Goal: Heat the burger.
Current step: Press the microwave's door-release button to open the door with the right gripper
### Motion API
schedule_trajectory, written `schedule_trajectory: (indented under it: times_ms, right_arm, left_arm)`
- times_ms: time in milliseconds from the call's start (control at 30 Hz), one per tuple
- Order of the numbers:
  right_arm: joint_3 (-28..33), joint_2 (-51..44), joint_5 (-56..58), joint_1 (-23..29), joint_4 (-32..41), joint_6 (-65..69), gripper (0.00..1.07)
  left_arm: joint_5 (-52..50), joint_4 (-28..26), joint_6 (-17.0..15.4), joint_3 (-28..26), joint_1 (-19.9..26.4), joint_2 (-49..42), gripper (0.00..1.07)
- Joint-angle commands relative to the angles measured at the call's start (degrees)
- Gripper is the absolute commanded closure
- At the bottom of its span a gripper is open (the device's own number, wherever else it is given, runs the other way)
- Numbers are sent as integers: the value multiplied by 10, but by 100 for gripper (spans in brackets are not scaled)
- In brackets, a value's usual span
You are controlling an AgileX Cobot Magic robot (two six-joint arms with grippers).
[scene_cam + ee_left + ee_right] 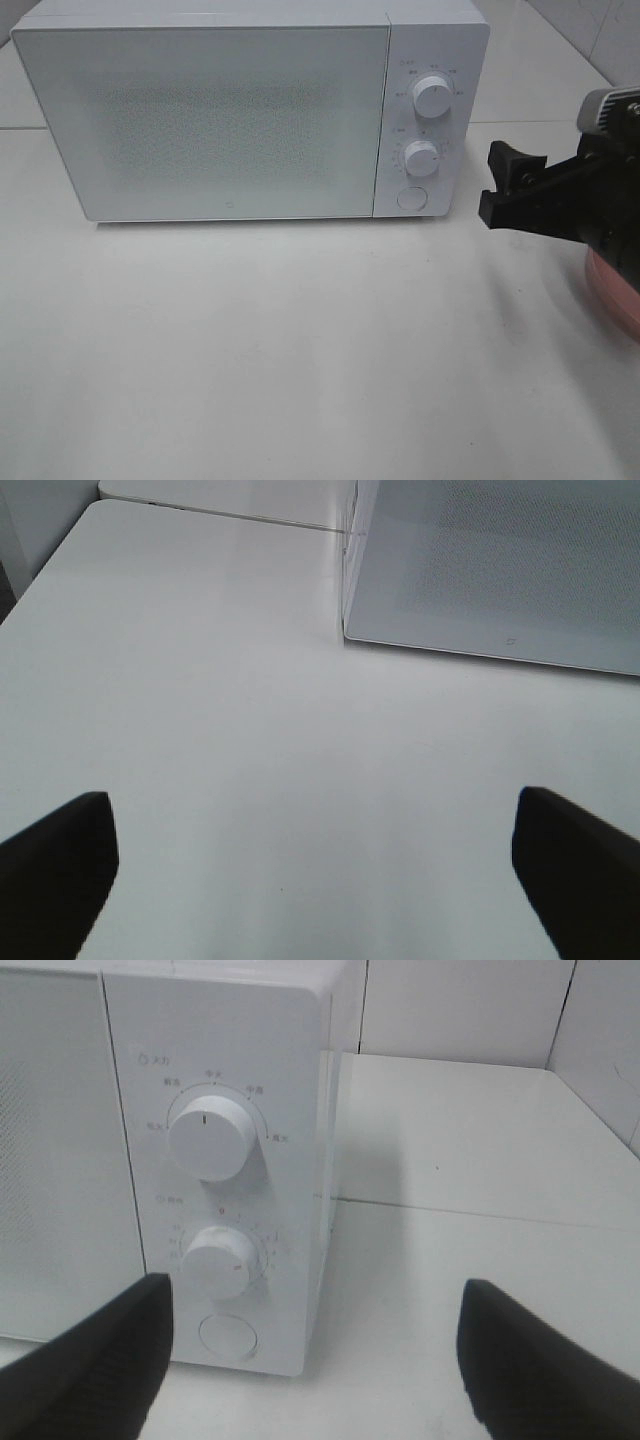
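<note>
The right end effector (494,183) is hovering above the worktop (300,350), its fingers standing well apart with nothing between them. Ahead of it, the control panel of the white microwave (230,120) is facing the camera. The lower knob (422,158) is sitting near the fingertips but apart from them, the upper knob (432,96) is sitting higher on the panel, and the round button (410,198) is lying below both. The microwave door is standing closed.

Behind this end effector, under its arm, the rim of a pink plate (612,290) is peeking out. The burger is not showing in any view, so I cannot tell where it is lying.

The left end effector (312,820) is hanging over the worktop with its fingers spread wide and gripping nothing. The microwave's lower front corner is lying ahead of it.
</note>
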Motion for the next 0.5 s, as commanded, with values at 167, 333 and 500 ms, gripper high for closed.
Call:
schedule_trajectory:
  times_ms: [167, 333, 500]
  right_arm:
    - [1, 71, -65, 30, 9, 45, 31]
    - [-6, 108, -87, 56, 10, 56, 31]
    - [-15, 132, -87, 65, 22, 61, 31]
  left_arm:
    - [-2, -1, 2, 0, -3, 0, 4]
    - [-2, -1, 2, 0, -3, 0, 4]
    - [-2, -1, 2, 0, -3, 0, 4]
